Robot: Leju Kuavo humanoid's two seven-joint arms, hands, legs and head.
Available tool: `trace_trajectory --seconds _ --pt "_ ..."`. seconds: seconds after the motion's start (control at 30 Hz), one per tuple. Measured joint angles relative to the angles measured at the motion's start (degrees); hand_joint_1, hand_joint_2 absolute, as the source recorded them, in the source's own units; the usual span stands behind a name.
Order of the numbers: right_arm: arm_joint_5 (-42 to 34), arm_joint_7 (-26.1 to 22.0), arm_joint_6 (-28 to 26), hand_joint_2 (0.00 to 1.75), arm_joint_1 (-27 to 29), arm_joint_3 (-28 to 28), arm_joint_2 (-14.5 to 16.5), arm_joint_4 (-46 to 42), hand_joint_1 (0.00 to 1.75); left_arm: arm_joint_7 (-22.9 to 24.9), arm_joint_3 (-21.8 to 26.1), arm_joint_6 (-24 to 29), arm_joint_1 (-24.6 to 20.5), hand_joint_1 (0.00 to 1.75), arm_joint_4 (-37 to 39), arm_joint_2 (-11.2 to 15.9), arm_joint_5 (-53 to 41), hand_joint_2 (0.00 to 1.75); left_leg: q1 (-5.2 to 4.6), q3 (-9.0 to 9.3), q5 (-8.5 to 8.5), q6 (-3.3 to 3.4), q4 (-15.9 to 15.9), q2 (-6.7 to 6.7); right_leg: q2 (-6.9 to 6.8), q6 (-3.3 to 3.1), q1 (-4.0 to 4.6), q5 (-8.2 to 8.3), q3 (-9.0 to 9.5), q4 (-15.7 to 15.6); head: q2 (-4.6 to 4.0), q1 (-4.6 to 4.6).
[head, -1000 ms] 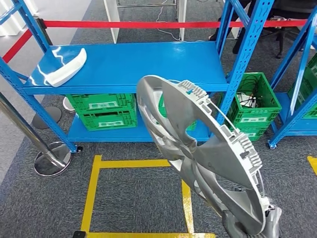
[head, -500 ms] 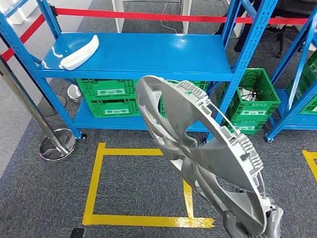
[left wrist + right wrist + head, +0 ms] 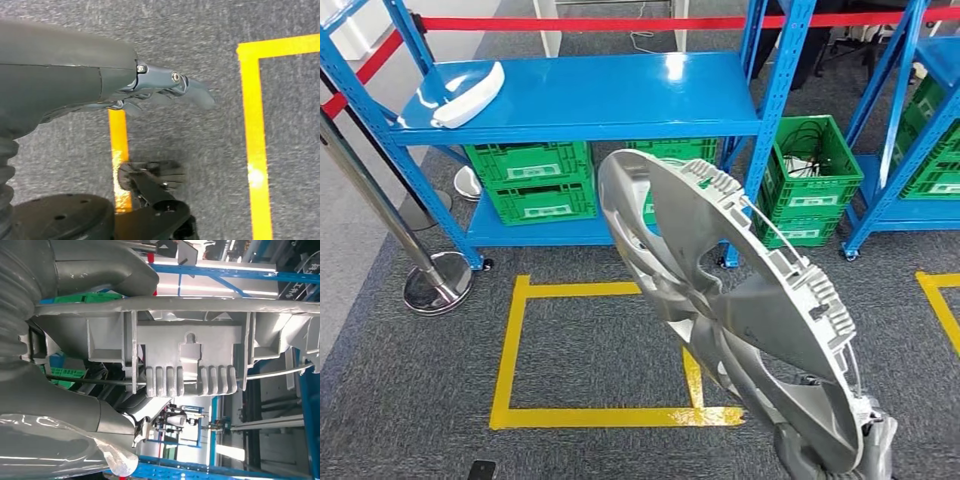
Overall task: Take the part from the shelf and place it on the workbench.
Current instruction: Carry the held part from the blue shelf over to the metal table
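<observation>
The part is a large silver wheel cover (image 3: 743, 330), ribbed and clipped along its rim, and it is held up tilted over the carpet in front of me. My right hand (image 3: 852, 450) grips its lower rim at the bottom right of the head view. Up close in the right wrist view, that right hand (image 3: 56, 405) wraps around the wheel cover's rim (image 3: 188, 347). My left hand (image 3: 151, 87) hangs over the grey carpet with its fingers stretched out and nothing in them.
The blue shelf (image 3: 622, 110) stands ahead with a white curved part (image 3: 467, 95) at its left end and green crates (image 3: 535, 180) below. A second rack is at the right (image 3: 909, 120). A stanchion base (image 3: 437, 283) stands left. Yellow floor tape (image 3: 509, 350) marks a rectangle.
The whole picture has shifted, so the camera moved: the shelf now sits further left and higher. The wheel cover stays in my right hand in the same pose.
</observation>
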Motion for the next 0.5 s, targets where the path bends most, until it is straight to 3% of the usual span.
trace_trajectory --seconds 0.03,0.07,0.1,0.13,0.2,0.27,0.3,0.37,0.4,0.43,0.5 --pt "0.0 0.0 0.0 1.75 0.0 -0.1 0.1 0.0 1.75 0.0 0.0 0.0 0.0 0.0 0.0 0.0 0.0 1.75 0.03 -0.45 -2.57 -0.13 3.9 -0.02 0.06 -0.1 0.05 0.7 -0.77 0.1 0.0 -0.04" --pt "0.0 0.0 0.0 1.75 0.0 -0.1 0.1 0.0 1.75 0.0 0.0 0.0 -0.1 0.0 0.0 0.0 0.0 1.75 0.03 -0.54 -3.79 -0.16 6.9 -0.04 0.15 -0.12 0.11 1.4 -1.64 0.3 0.0 -0.03" --pt "0.0 0.0 0.0 1.75 0.0 -0.2 0.1 0.0 1.75 0.0 0.0 0.0 -0.1 0.0 0.0 0.0 0.0 1.75 0.03 -0.05 -3.65 -0.09 8.6 -0.07 0.29 -0.1 0.17 2.03 -2.55 0.6 0.0 -0.03" --pt "0.0 0.0 0.0 1.75 0.0 -0.3 0.2 0.0 1.75 0.0 0.0 0.0 -0.1 0.0 0.0 -0.1 0.0 1.75 0.02 1.34 -2.36 0.1 8.2 -0.16 0.51 -0.06 0.25 2.65 -3.5 0.9 0.0 -0.02" --pt "0.0 0.0 0.0 1.75 0.0 -0.4 0.3 -0.1 1.75 0.0 0.0 -0.1 -0.1 0.0 0.0 0.0 0.1 1.75 -0.08 6.57 0.54 0.99 1.6 -1.25 1.05 0.07 0.39 3.75 -5.29 1.3 0.0 -0.03" --pt "0.0 0.0 0.1 1.75 0.0 -0.5 0.3 -0.1 1.75 0.0 0.0 -0.1 -0.1 0.0 0.0 0.2 0.1 1.75 -0.22 11.98 0.72 1.92 -7.1 -3.02 1.68 0.49 0.51 4.91 -6.49 1.4 0.0 -0.02" --pt "0.0 0.0 0.1 1.75 0.0 -0.5 0.4 -0.1 1.75 0.0 0.0 -0.3 -0.1 0.0 0.0 0.3 0.1 1.75 -0.33 13.3 0.3 2.14 -9.7 -3.56 1.99 0.87 0.42 5.57 -6.97 1.4 0.0 0.0" --pt "0.0 0.0 0.1 1.75 0.0 -0.6 0.4 -0.2 1.75 0.0 0.0 -0.6 0.0 0.0 0.0 0.2 0.2 1.75 -0.51 13.16 0.55 2.19 -11.2 -3.0 2.79 1.8 0.25 6.84 -7.69 1.1 0.0 -0.01" --pt "0.0 0.0 0.2 1.75 0.0 -0.6 0.5 -0.2 1.75 0.0 0.0 -0.8 0.1 0.0 0.0 0.1 0.2 1.75 -0.43 12.81 1.12 2.31 -11.4 -2.36 2.95 2.14 0.18 6.87 -8.07 1.1 0.0 -0.03" --pt "0.0 0.0 0.2 1.75 0.1 -0.7 0.5 -0.3 1.75 -0.1 0.0 -0.9 0.0 0.0 0.0 0.1 0.2 1.75 -0.32 12.37 1.77 2.55 -11.6 -1.73 2.71 2.47 0.19 5.76 -8.66 1.9 0.0 0.06" --pt "0.0 0.0 0.3 1.75 0.1 -0.7 0.5 -0.3 1.75 -0.1 0.0 -0.9 0.0 0.0 0.0 0.2 0.3 1.75 -0.17 11.36 2.83 3.02 -11.5 -0.39 1.55 2.92 0.14 0.88 -10.47 6.8 0.0 0.32"
